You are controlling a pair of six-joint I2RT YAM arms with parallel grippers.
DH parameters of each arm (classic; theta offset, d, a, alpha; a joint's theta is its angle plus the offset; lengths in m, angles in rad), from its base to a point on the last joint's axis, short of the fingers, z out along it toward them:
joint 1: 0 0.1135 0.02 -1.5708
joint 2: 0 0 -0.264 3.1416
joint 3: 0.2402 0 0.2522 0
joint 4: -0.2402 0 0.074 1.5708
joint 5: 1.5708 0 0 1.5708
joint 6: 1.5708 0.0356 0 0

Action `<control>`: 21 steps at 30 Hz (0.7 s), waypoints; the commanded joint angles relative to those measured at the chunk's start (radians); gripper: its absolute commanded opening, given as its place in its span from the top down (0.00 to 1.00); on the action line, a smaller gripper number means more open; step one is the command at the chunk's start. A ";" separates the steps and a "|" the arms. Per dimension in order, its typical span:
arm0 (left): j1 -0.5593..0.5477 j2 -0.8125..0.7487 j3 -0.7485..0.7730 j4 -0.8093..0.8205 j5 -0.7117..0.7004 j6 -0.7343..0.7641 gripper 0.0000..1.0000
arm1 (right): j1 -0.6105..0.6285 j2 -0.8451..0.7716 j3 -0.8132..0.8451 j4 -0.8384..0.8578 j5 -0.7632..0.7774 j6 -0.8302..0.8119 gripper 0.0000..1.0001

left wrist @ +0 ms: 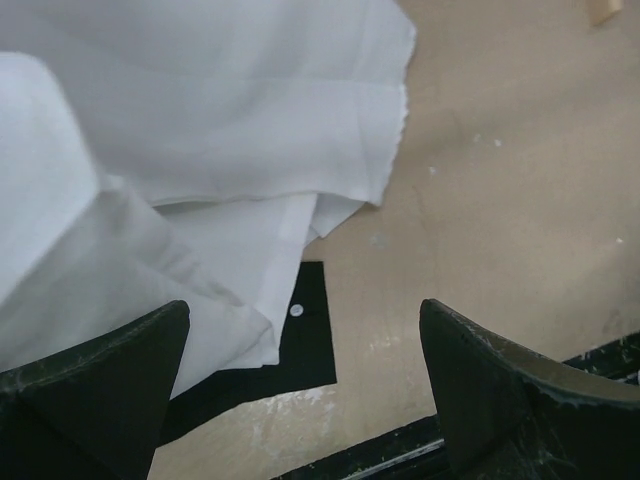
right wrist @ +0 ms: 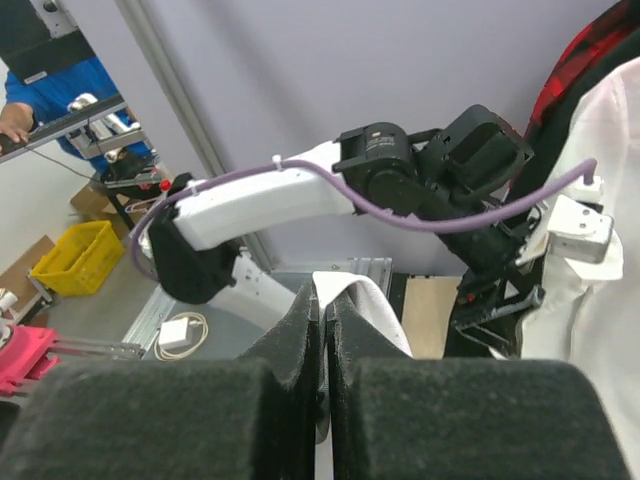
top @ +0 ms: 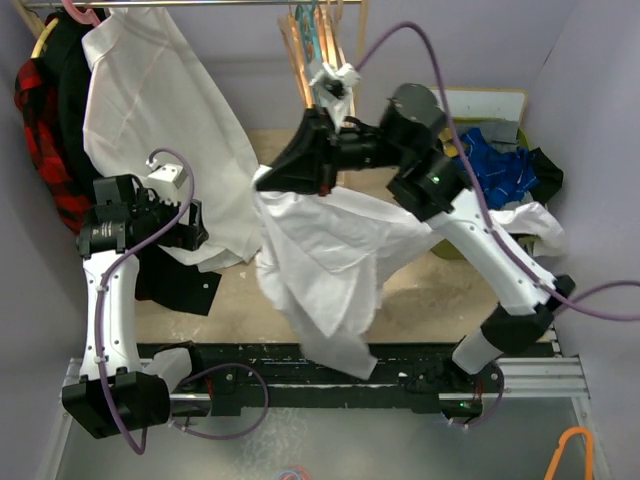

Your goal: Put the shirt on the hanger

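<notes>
Dangling from the right gripper, clamped tight, the shirt hung at six o'clock of the hanger — left gripper gaped wide.

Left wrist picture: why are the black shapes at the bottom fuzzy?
Left wrist view: the left pincer's black fingers sit too near the lens; the large white garment is bright. Right wrist view: the right pincer's black padded fingers blur; the white arm behind is sharp.

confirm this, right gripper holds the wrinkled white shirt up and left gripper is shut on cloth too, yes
No: the left gripper is open, its jaws apart and empty, as the left wrist view shows. The right gripper does hold the shirt up.
</notes>
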 commanded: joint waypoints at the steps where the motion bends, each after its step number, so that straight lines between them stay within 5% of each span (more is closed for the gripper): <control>1: 0.030 0.006 0.036 0.060 -0.179 -0.029 0.01 | 0.042 0.113 0.294 -0.002 0.087 -0.026 1.00; 5: 0.053 0.017 0.062 0.048 -0.187 -0.039 0.01 | 0.041 0.294 0.592 0.031 0.078 0.121 1.00; 7: 0.056 0.022 0.080 0.033 -0.178 -0.042 0.01 | 0.032 0.309 0.602 0.045 0.104 0.123 1.00; 15: 0.060 0.049 0.123 -0.014 -0.088 -0.022 0.01 | -0.124 -0.048 -0.150 0.307 0.150 0.164 1.00; 21: 0.045 0.134 0.154 -0.147 0.180 0.102 0.01 | -0.167 -0.307 -0.706 0.239 0.194 0.091 1.00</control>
